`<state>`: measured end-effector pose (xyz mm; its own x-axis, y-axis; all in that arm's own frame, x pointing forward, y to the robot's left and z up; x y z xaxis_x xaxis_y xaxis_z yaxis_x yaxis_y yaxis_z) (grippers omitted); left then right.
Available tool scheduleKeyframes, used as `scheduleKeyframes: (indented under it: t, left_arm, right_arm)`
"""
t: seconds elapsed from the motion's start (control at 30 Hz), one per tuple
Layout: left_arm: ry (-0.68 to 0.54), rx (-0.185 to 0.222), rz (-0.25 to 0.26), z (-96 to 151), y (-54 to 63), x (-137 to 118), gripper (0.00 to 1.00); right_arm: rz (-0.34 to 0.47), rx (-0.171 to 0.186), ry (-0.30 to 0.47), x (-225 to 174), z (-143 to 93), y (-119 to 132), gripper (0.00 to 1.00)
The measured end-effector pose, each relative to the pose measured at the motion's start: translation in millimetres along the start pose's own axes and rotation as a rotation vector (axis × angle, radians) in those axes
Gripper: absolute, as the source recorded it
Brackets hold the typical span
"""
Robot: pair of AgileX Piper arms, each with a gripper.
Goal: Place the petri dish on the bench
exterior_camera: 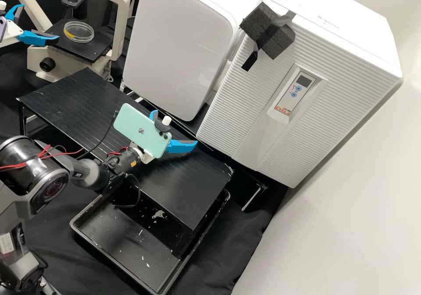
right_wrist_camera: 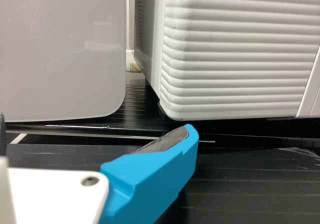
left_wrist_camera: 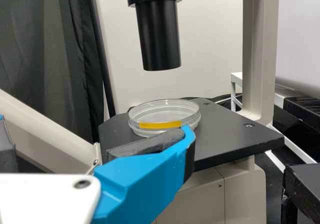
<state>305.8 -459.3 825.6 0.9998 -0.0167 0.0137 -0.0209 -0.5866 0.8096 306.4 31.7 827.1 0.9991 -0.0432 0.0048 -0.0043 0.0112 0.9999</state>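
In the high view, the left gripper point(exterior_camera: 40, 22) stands open at the upper left, beside the microscope stage. The clear petri dish point(exterior_camera: 79, 32), marked with yellow tape, rests flat on that black stage, just beyond the fingertips. From the left wrist, the open left gripper point(left_wrist_camera: 95, 124) has one blue finger in front of the petri dish point(left_wrist_camera: 165, 118); whether they touch I cannot tell. Over the black slatted bench point(exterior_camera: 66, 97) hangs the right gripper point(exterior_camera: 175, 128), open and holding nothing. The right wrist view shows this right gripper point(right_wrist_camera: 95, 124) above the bench surface point(right_wrist_camera: 240, 184).
The microscope's black cylinder point(left_wrist_camera: 159, 34) hangs above the stage point(left_wrist_camera: 235, 134), with its pale upright point(left_wrist_camera: 257, 54) alongside. Two white appliances point(exterior_camera: 184, 36) stand behind the bench. A black tray point(exterior_camera: 131, 242) with pale scraps lies below the bench's front edge.
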Motion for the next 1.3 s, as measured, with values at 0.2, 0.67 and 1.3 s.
scheduleKeyframes:
  t: [0.2, 0.67, 1.3]
  left_arm:
    - [0.0, 0.0, 0.0, 0.0, 0.0, 0.0, 1.0]
    - [-0.023, -0.002, 0.014, 7.2, 3.3, 25.1, 1.0]
    - [-0.059, -0.012, -0.072, 18.9, -14.4, 56.5, 1.0]
  right_arm:
    - [0.0, 0.0, 0.0, 0.0, 0.0, 0.0, 1.0]
    - [0.0, 0.0, 0.0, 0.0, 0.0, 0.0, 1.0]
    - [0.0, 0.0, 0.0, 0.0, 0.0, 0.0, 1.0]
